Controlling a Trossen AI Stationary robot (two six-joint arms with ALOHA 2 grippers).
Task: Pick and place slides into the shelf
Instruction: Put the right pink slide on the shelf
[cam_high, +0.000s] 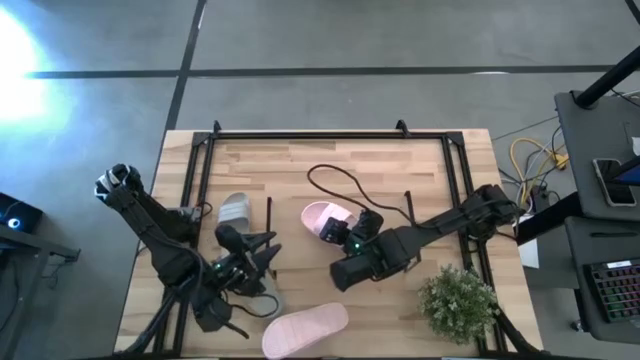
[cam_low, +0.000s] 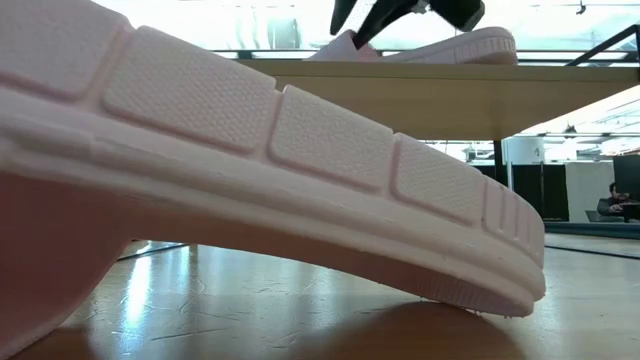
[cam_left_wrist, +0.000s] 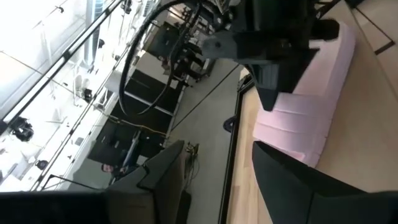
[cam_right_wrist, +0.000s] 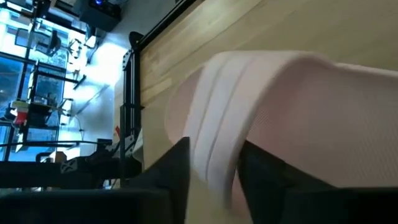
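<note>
One pale pink slide (cam_high: 322, 216) lies on the shelf's plank top (cam_low: 420, 100), which also shows in the high view (cam_high: 380, 195). My right gripper (cam_high: 340, 232) is opening around its strap and shows above it in the low view (cam_low: 395, 12). The second pink slide (cam_high: 305, 328) lies at the table's near edge, close in front of the low camera (cam_low: 300, 190). A grey-green slide (cam_high: 235, 210) lies on the table left of the shelf. My left gripper (cam_high: 262, 250) is open and empty beside it, and a greyish shape (cam_high: 266, 300) lies under that arm. My right gripper has the edge of the pink slide's broad strap (cam_right_wrist: 217, 149) between its two fingers. One finger (cam_right_wrist: 264, 177) seems to reach under the strap, and the other (cam_right_wrist: 174, 171) lies outside it. The fingers slant down from the table's right. The slide (cam_low: 440, 45) rests sole-down on the plank.
A larger black tube frame (cam_high: 200, 150) runs round the table top. A small green bushy plant (cam_high: 458, 300) stands at the near right corner. A black cable (cam_high: 335, 182) loops over the plank behind the slide on the shelf. A person (cam_low: 610, 200) sits far off in the room.
</note>
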